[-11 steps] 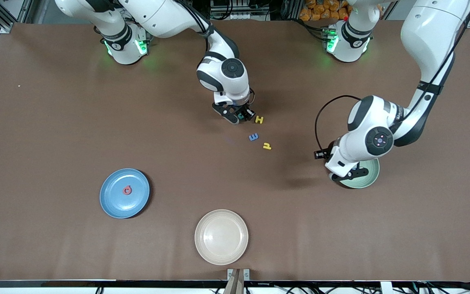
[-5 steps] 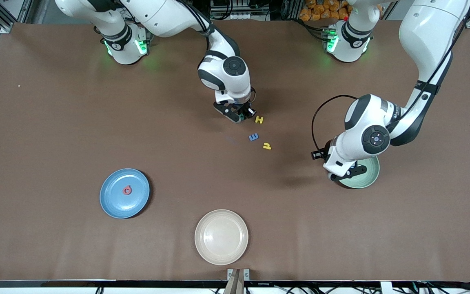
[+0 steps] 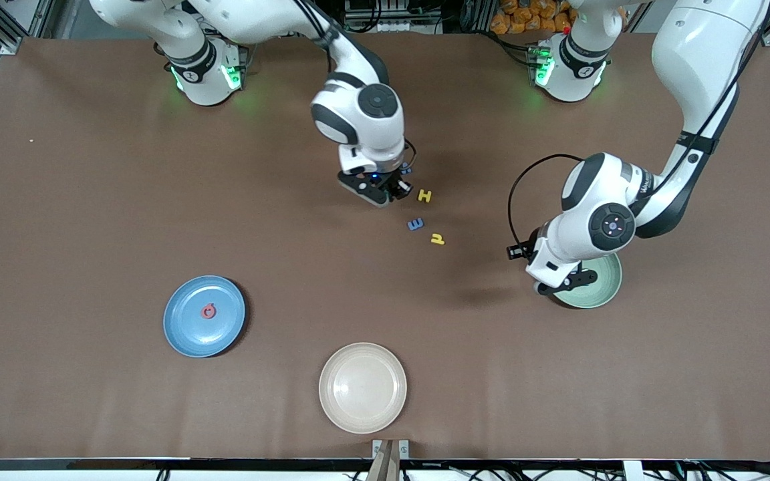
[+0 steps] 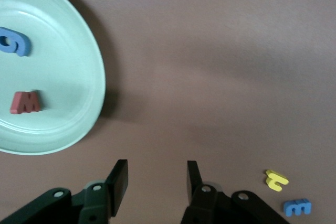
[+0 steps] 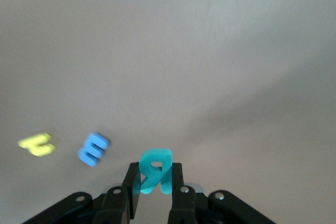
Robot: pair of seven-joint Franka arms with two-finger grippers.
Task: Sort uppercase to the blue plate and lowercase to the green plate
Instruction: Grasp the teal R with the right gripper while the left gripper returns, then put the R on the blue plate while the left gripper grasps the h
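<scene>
Teal letter point(image 5: 155, 170) pinched tight in my right gripper point(image 5: 153, 178).
My left gripper point(image 4: 156, 179) hung half open by the green plate point(image 4: 79, 51), holding nothing.

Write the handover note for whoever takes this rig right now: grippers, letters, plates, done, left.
Right gripper: shut on the teal letter, lifted above the table beside the yellow H.
Left gripper: open, empty, over bare table at the edge of the green plate.
Blue plate: holds the red G.
Green plate: holds a blue letter and a red letter.
Cream plate: nothing on it.
On the table: yellow H, two blue letters and yellow lowercase letter, close together.
Left: place the teal letter, then sort those four.
</scene>
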